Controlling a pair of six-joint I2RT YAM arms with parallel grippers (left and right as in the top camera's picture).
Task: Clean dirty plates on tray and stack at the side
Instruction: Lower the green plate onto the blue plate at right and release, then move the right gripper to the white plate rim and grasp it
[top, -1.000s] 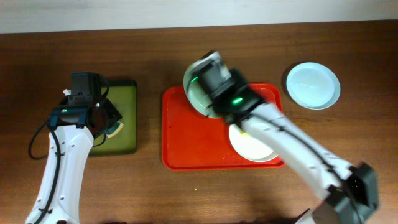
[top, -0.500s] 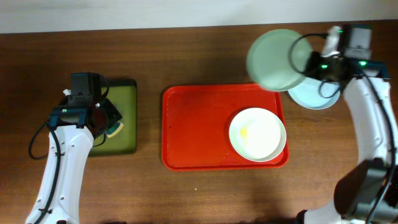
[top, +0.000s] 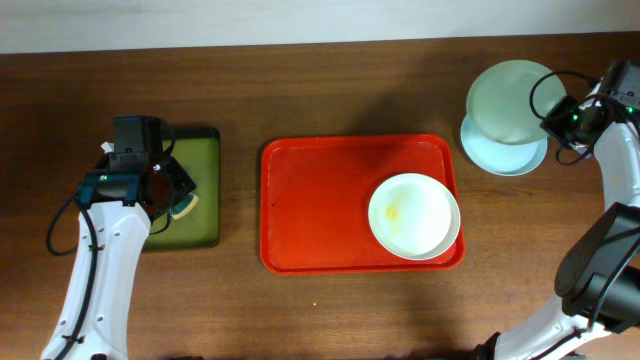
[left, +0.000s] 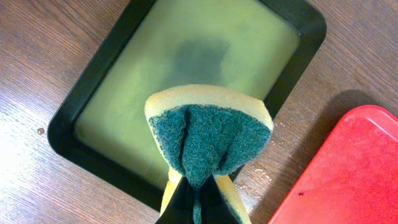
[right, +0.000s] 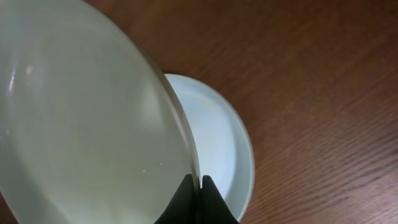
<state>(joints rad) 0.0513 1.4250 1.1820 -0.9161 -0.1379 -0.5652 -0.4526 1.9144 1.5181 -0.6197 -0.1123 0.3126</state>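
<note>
- the right end effector (top: 562, 118) pinches the rim of the pale green plate (top: 508, 98) between narrow fingers. it holds the plate tilted and off the counter (top: 300, 90), beyond the far right corner of the red tray (top: 320, 200).
- the green plate hangs directly over the pale blue plate (top: 506, 160), which lies flat on the counter just right of the tray. this looks like the start of the side stack, with the green one lined up to go on top.
- in the right wrist view, the thin edge grip (right: 194, 191) leaves the green plate's face (right: 81, 112) clear, with the blue plate (right: 217, 143) showing below and behind it. the tilt suggests the low edge would meet the blue plate first.
- the white plate (top: 413, 215) sits alone in the tray's near right corner, a yellow smear (top: 395, 212) on its left side, so it appears not yet cleaned.
- well left of the tray, the left end effector (left: 194, 202) is clamped on a sponge (left: 208, 130), squeezing it into a fold with the green scouring face bulging out.
- the sponge hangs above the olive tray (left: 205, 56), likely parked there so drips fall inside and it is ready for the white plate.
</note>
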